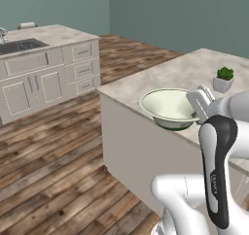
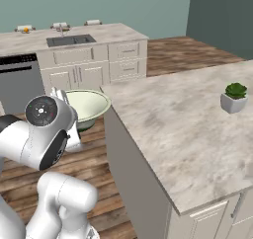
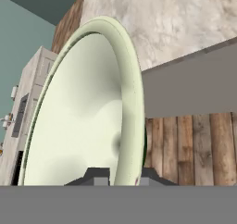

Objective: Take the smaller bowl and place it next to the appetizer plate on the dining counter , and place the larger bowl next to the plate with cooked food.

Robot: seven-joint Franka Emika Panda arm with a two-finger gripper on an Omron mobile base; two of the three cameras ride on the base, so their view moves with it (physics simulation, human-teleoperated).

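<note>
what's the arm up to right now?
The gripper is shut on the rim of the larger bowl, holding it in the air at the corner of a marble counter that carries a small potted plant. The dining counter with the sink is across the room; the bowl has not reached it yet.

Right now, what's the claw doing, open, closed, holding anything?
Claw: closed on the rim of the larger bowl, holding it beside the counter.

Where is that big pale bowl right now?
The larger bowl hangs in the gripper, clamped by its rim off the near counter's corner, above the wooden floor.
</note>
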